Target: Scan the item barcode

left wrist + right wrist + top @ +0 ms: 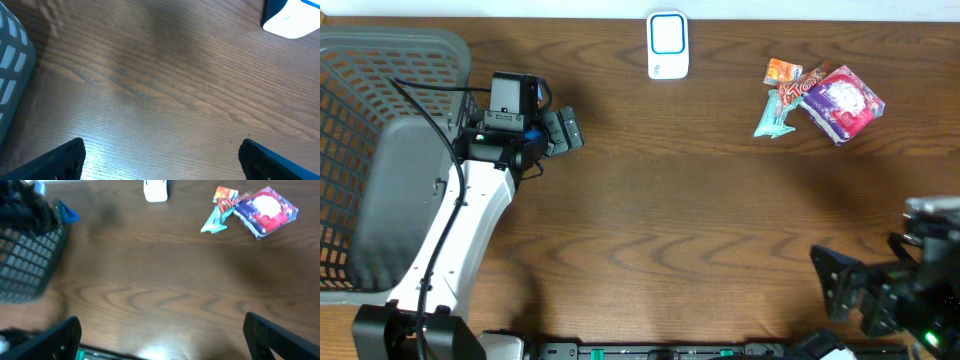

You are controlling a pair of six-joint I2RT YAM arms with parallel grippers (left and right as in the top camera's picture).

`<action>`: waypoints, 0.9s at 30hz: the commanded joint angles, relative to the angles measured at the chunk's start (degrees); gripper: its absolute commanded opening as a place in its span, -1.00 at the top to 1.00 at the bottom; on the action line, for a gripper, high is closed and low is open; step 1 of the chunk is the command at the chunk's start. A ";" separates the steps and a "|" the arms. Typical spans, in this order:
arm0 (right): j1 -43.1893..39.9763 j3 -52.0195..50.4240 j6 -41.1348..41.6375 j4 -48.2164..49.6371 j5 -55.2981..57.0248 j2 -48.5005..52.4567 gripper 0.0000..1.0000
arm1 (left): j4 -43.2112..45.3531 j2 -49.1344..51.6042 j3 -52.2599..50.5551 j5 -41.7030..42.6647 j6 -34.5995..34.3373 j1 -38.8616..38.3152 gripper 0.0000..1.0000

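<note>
Two sets of jaws: both hanging spread wide, empty
Snacks (825,100): lying upper right, straight up-frame from the right gripper (840,288)
Nearer arm: right; left gripper (565,131) sitting way off, center-left

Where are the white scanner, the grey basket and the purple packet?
white scanner (667,45), overhead view, middle of its face
grey basket (400,42), overhead view, top rim
purple packet (845,103), overhead view, middle of its front

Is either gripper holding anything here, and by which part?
Nothing is held. The left gripper and the right gripper both stand open over the bare table, and the snack packets lie apart from both.
</note>
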 commanded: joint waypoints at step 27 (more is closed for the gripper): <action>-27.76 -81.55 -22.95 71.14 -11.32 -45.13 -0.99 | 0.00 -0.92 1.55 -0.50 -0.72 0.09 -0.96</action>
